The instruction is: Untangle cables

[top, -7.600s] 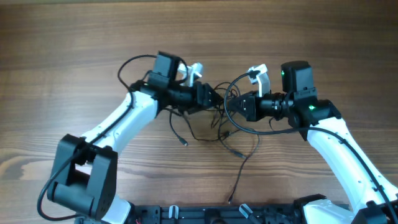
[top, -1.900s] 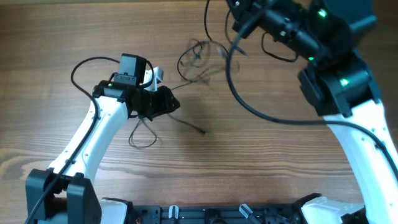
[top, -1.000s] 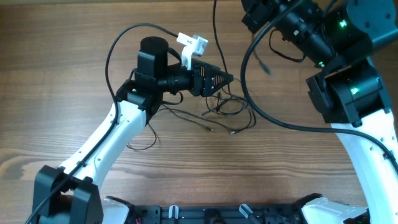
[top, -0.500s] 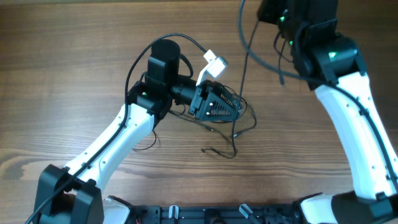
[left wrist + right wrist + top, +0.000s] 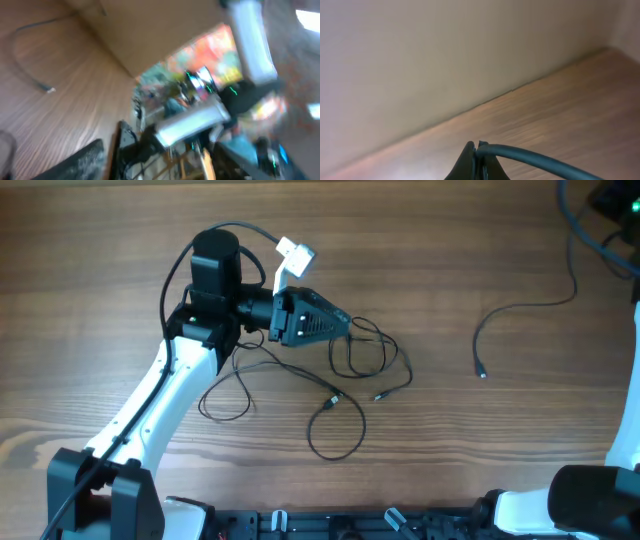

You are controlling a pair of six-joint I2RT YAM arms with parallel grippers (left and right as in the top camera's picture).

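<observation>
Currently right pincer [image 5: 476, 151] is clamped on one cord [image 5: 525, 306], stretched far right, apart from the rest. Other cables [image 5: 365, 360] lie looped on the surface [image 5: 100, 260] at the left pincer [image 5: 345, 328]; it is part open. Risk: a blind pull cinches the loops tight.

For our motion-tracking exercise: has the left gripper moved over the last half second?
Yes. The left gripper has moved left and farther away from the black rail along the table's near edge.
</observation>
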